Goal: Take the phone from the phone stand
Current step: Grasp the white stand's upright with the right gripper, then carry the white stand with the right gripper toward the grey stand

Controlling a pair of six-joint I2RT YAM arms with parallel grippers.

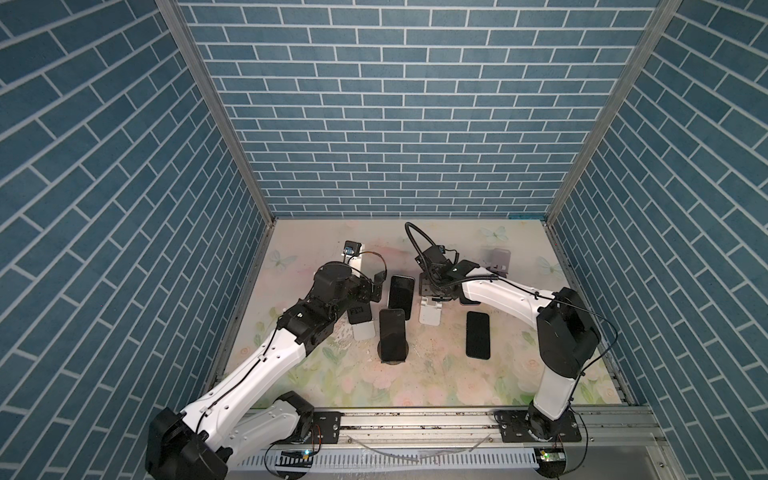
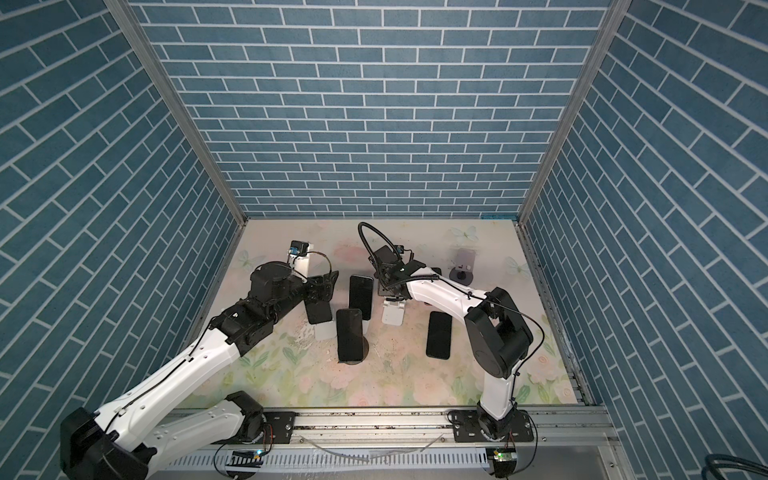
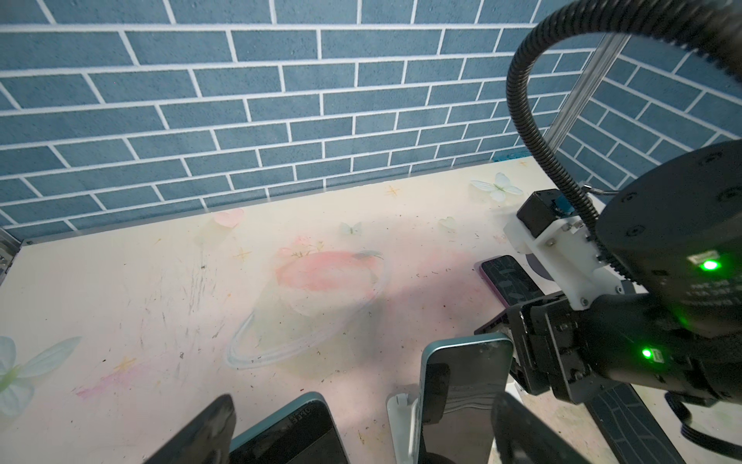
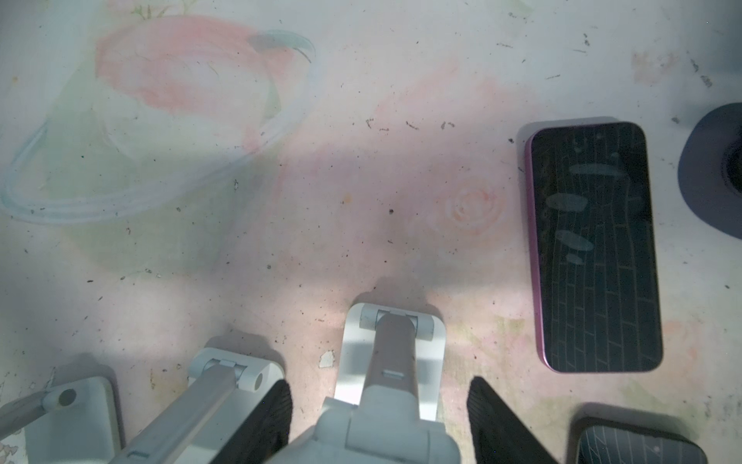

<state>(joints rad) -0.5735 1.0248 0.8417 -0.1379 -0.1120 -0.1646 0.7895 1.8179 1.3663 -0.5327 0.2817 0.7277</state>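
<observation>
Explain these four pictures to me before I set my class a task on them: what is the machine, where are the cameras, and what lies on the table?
The machine is two robot arms, a left arm and a right arm, each ending in a two-fingered gripper. Two pictures look down on the whole scene from above. The other two come from cameras on the arms' wrists. On the flowered table dark phones lean on stands, such as this propped phone, and a flat phone lies beside them. The left gripper is open and holds nothing. The right gripper is open, its fingers either side of an empty white stand.
</observation>
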